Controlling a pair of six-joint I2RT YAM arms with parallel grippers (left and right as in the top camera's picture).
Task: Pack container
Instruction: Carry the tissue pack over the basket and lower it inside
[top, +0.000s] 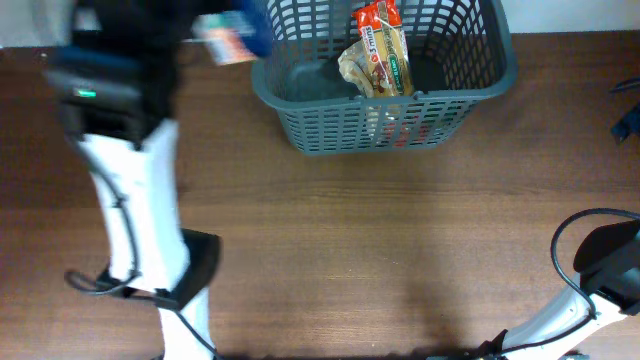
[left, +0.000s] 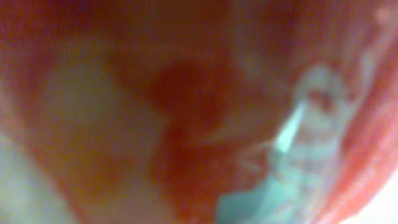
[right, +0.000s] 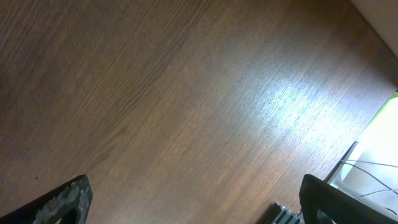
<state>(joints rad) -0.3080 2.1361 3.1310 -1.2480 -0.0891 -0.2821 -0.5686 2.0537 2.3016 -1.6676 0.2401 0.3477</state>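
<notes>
Basket (top: 340, 128) sits at the far edge of the table (top: 350, 250), about the middle, with one snack bag (top: 380, 55) leaning up inside it. The left arm is up at the far left, all blurry, with a blue-and-orange pack (top: 232, 38) at the left claw (top: 205, 32), just left of the basket rim. The left wrist cam is nothing but red and teal blur, but that claw is clamped on the pack. The right claw (right: 196, 200) is spread wide open over bare wood at the near right, well away from the basket, gripping nothing.
</notes>
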